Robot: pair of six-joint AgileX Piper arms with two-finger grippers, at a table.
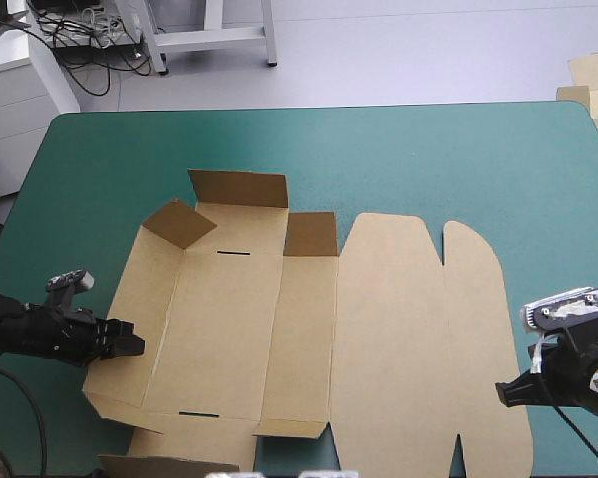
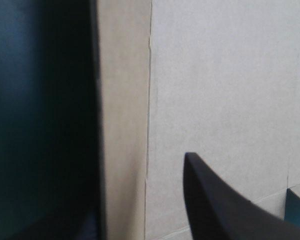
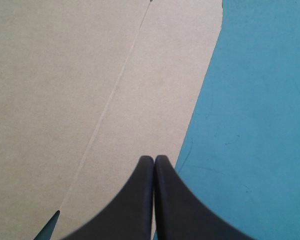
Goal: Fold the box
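The brown box (image 1: 309, 329) lies opened out on the teal-green cover. Its far wall (image 1: 237, 187) and a corner flap (image 1: 177, 223) stand raised, the left wall (image 1: 140, 319) tilts up, and the lid (image 1: 424, 349) lies flat toward the right. My left gripper (image 1: 127, 341) is at the left wall's outer edge, open. In the left wrist view one black finger (image 2: 225, 210) sits over the board (image 2: 215, 90) inside the wall; the other is lost in shadow beyond the wall (image 2: 122, 125). My right gripper (image 1: 502, 391) is shut, its tip (image 3: 154, 159) over the lid's right edge (image 3: 140, 100).
More brown board (image 1: 590, 85) lies off the table's far right corner. Bare teal-green cover (image 1: 379, 149) runs along the far side beyond the box, and a strip (image 3: 260, 125) is right of the lid.
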